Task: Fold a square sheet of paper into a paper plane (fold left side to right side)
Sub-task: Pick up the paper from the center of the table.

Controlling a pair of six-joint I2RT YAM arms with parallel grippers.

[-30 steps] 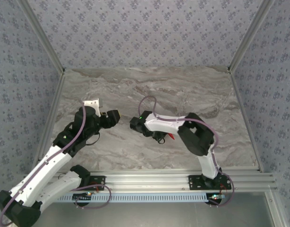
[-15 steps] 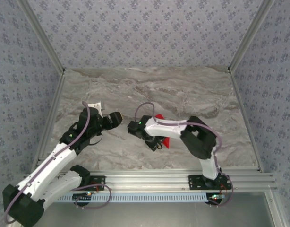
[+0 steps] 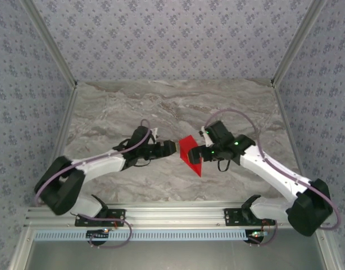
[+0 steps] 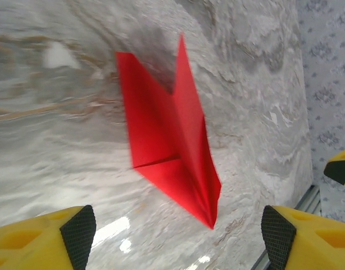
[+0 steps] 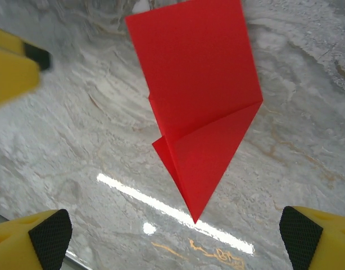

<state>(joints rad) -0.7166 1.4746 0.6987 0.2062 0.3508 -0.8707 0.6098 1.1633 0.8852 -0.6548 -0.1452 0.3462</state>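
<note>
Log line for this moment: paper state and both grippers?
paper: folded to a point, on table, unheld | left gripper: open, beside paper | right gripper: open, beside paper

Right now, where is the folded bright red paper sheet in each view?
Top external: folded bright red paper sheet lies mid-table.
Left wrist: sheet at frame centre, tip pointing lower right.
Right wrist: sheet at upper centre, tip pointing down.
Shared landmark: grey marble tabletop.
</note>
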